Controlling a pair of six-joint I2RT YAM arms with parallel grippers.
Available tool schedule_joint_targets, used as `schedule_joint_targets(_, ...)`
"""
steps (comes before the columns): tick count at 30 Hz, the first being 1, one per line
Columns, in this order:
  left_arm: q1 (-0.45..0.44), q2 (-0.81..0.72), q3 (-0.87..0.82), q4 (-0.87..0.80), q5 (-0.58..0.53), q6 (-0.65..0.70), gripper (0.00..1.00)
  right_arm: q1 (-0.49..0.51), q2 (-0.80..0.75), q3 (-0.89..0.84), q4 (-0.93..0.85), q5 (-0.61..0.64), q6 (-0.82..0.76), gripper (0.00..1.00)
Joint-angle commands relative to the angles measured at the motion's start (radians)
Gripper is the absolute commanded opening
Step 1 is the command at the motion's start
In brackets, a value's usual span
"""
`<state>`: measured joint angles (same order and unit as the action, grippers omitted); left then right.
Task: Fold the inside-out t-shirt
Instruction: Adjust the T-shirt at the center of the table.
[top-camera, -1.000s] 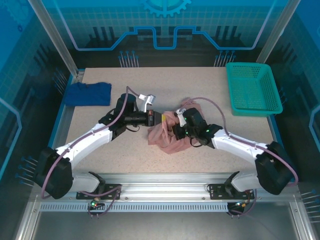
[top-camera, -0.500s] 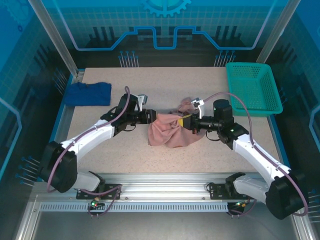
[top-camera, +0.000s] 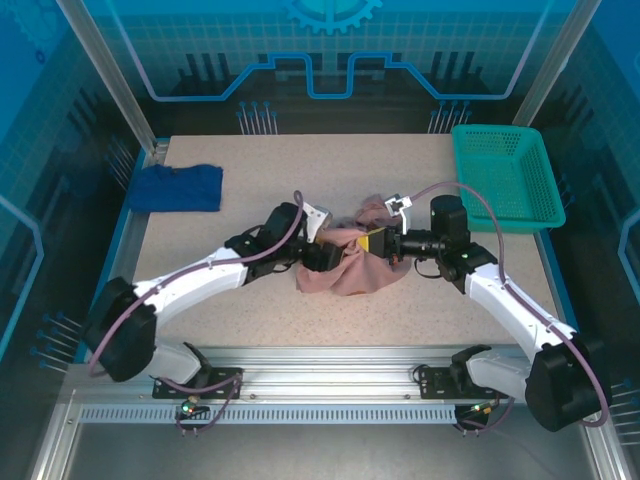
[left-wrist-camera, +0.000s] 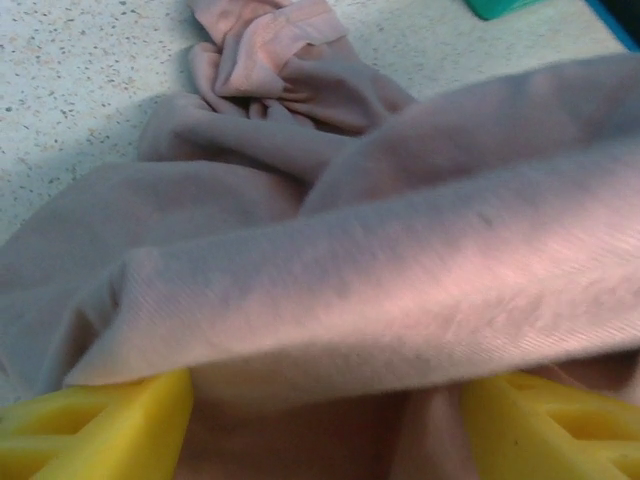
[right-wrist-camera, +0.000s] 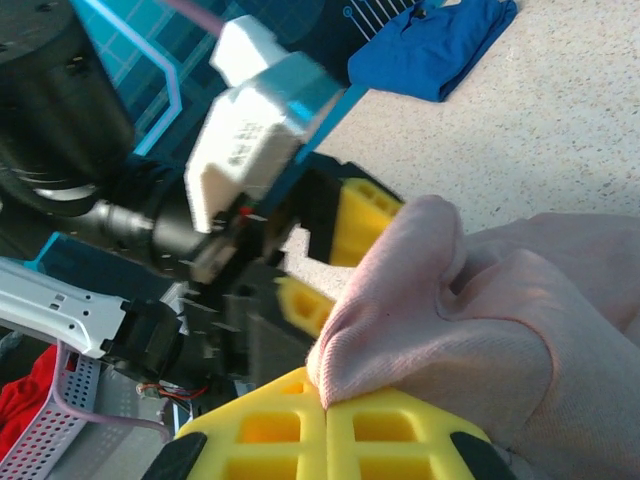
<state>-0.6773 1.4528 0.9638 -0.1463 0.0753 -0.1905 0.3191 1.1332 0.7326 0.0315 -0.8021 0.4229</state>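
The inside-out t-shirt (top-camera: 345, 272) lies bunched in a heap on the surface (top-camera: 300, 165), well to the left of the green basket (top-camera: 512, 224) and nearer the arms than the basket is. The step in hand looks like opening the heap out flat, since no clean fold can be made while it is crumpled. To do that well, each hand should grip a separate edge rather than the same lump. The two should then draw apart, one toward the basket and one away from it, lifting just enough that the cloth unrolls instead of dragging as a wad.

The right hand (right-wrist-camera: 327, 428), on the side of the heap facing the basket, has its yellow fingers (right-wrist-camera: 255, 432) pressed together with a pink fold pinched between them. The left hand (top-camera: 322, 256), on the side away from the basket, is spread wide. In its wrist view a thick roll of fabric lies across the gap over both pads (left-wrist-camera: 95, 425), unclamped. Closing low on that roll would likely serve best.
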Motion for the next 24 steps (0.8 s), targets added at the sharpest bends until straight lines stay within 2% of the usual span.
schedule_joint_targets(1, -0.003, 0.086, 0.089, 0.019, -0.046, 0.061, 0.57, -0.019, -0.019, 0.0, 0.02, -0.047, -0.004, 0.0)
schedule_joint_targets(3, -0.002, 0.125, 0.128, 0.036, 0.032, 0.052, 0.35, -0.037, -0.032, -0.008, -0.006, -0.037, -0.021, 0.0)
schedule_joint_targets(5, 0.002, 0.12, 0.137, 0.053, 0.136, 0.037, 0.08, -0.063, -0.046, -0.009, -0.058, 0.013, -0.035, 0.0)
schedule_joint_targets(6, 0.009, 0.1, 0.123, 0.075, 0.198, 0.021, 0.0, -0.069, -0.052, 0.0, -0.118, 0.071, -0.052, 0.0)
schedule_joint_targets(9, 0.048, 0.014, 0.053, 0.155, 0.473, -0.051, 0.0, -0.061, -0.054, 0.047, -0.303, 0.36, -0.068, 0.0)
schedule_joint_targets(10, 0.06, -0.016, 0.03, 0.185, 0.554, -0.08, 0.0, -0.055, -0.049, 0.059, -0.337, 0.436, -0.071, 0.03)
schedule_joint_targets(12, 0.069, -0.067, -0.013, 0.232, 0.641, -0.127, 0.0, -0.035, -0.041, 0.07, -0.371, 0.537, -0.075, 0.11)
schedule_joint_targets(15, 0.08, -0.12, -0.052, 0.252, 0.662, -0.172, 0.0, 0.015, -0.044, 0.09, -0.402, 0.611, -0.126, 0.24)
schedule_joint_targets(18, 0.106, -0.139, -0.064, 0.257, 0.656, -0.215, 0.0, 0.087, -0.087, 0.098, -0.448, 0.694, -0.213, 0.33)
schedule_joint_targets(24, 0.131, -0.141, -0.07, 0.256, 0.638, -0.239, 0.0, 0.226, -0.243, 0.009, -0.416, 0.715, -0.287, 0.44)
